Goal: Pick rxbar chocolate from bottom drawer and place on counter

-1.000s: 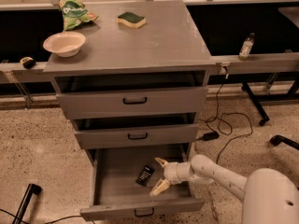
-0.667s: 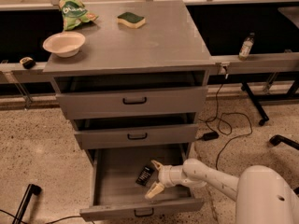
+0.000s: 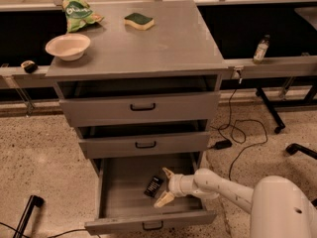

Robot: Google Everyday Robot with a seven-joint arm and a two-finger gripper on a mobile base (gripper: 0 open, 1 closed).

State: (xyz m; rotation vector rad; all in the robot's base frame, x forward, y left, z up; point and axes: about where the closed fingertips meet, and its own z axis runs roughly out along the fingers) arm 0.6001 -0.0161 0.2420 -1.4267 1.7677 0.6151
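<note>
Jaws spread wide, holding nothing: the gripper (image 3: pixel 163 187) is in the open bottom drawer (image 3: pixel 121 198), lowest of three, with one rxbar (image 3: pixel 153 186) lying just left of it. The counter (image 3: pixel 163 43) bears one sponge (image 3: pixel 138 21), one bowl (image 3: pixel 68 46), one bag (image 3: pixel 79 13)

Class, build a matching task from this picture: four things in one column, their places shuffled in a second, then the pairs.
1 rxbar chocolate
2 sponge
3 bottle
4 gripper

A on the counter
B on the ledge at far right
C lying flat in the bottom drawer
D open, in that drawer, just right of the bar

Pairs: 1-C, 2-A, 3-B, 4-D
</note>
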